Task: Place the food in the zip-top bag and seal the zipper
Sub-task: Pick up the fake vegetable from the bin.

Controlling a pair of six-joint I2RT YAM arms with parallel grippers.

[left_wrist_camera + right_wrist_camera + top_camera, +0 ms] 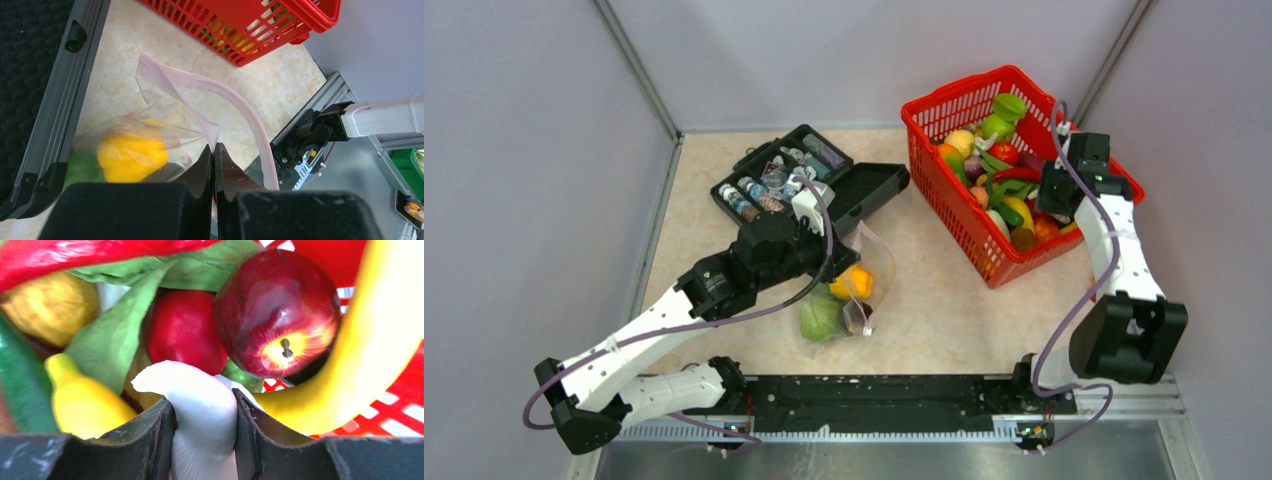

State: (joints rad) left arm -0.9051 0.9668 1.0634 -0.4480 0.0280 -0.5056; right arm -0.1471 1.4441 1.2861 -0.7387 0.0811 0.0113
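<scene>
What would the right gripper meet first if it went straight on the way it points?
The white radish sits right between the jaws of the right gripper, so it comes first; just past it, probably the round red fruit, though depth is hard to judge.

Beige table (pixel 934 300) with open black case (pixel 869 190), red basket (pixel 972 232) and clear zip-top bag (pixel 876 262).

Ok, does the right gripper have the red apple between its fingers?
No, the right gripper has the white radish between its fingers, and the red apple lies beyond their tips.
</scene>
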